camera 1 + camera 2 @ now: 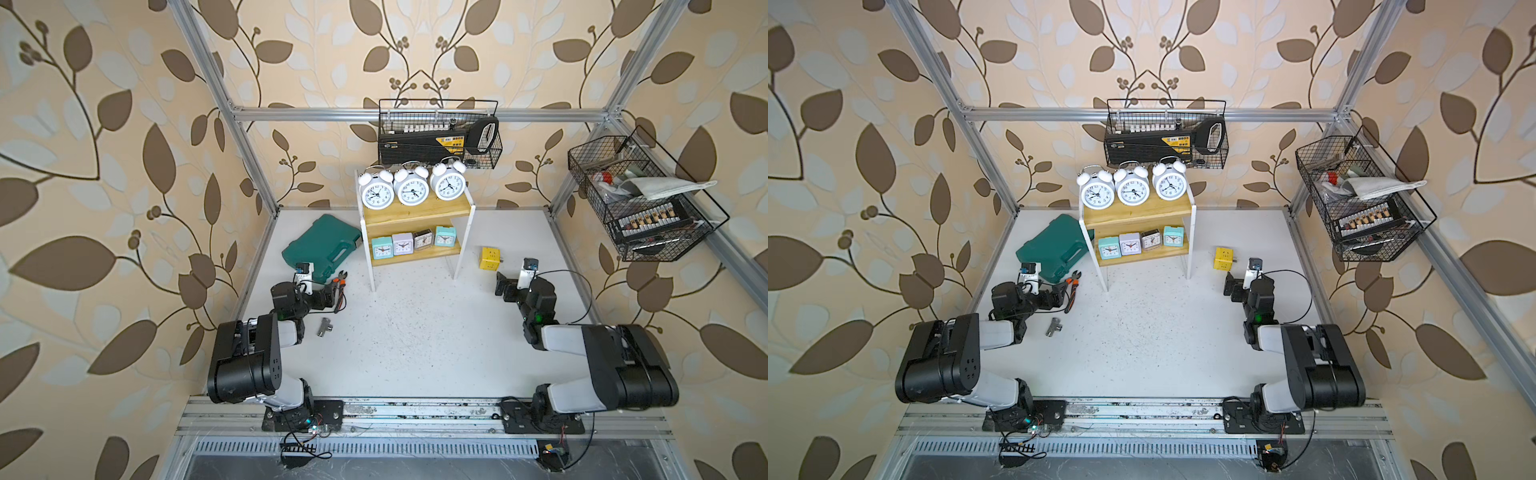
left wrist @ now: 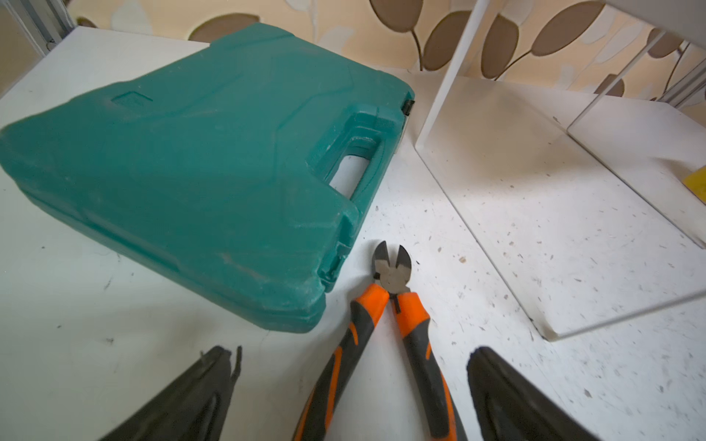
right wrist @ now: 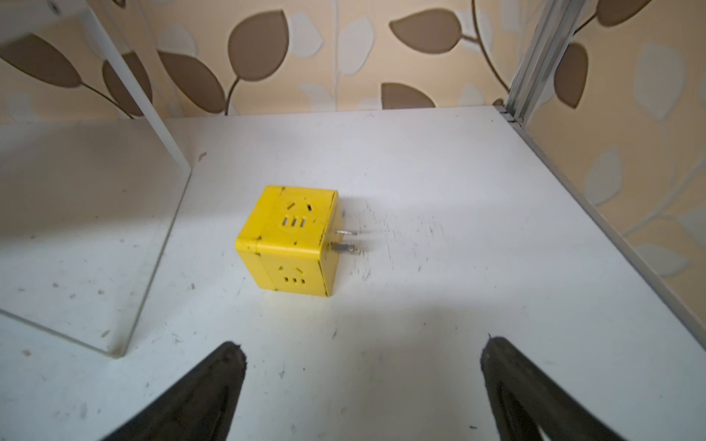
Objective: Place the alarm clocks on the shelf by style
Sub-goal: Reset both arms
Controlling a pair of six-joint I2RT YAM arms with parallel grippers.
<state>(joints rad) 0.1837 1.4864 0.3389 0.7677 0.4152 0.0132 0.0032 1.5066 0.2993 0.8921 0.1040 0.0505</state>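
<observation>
- Left gripper (image 2: 353, 355) is spread wide and grasps nothing; it sits low by the tabletop's (image 1: 415, 353) left edge, with the handles of the orange-and-black side cutters (image 2: 393, 275) lying between its fingers.
- Right gripper (image 3: 363, 345) is likewise released and empty, near the right edge, facing a yellow socket cube (image 3: 290, 240).
- At the middle of the far edge stands the shelf (image 1: 415, 212).
- Its upper board carries three round white twin-bell alarm clocks (image 1: 412, 192) in a row.
- Its lower board carries four square ones side by side: a mint clock (image 1: 382, 248), a lilac clock (image 1: 402, 245), a grey clock (image 1: 423, 240) and a second mint clock (image 1: 445, 237).
- A green tool case (image 1: 322, 245) lies toward the far left corner, beside the shelf.
- A small metal tee fitting (image 1: 325, 327) lies near the left gripper.
</observation>
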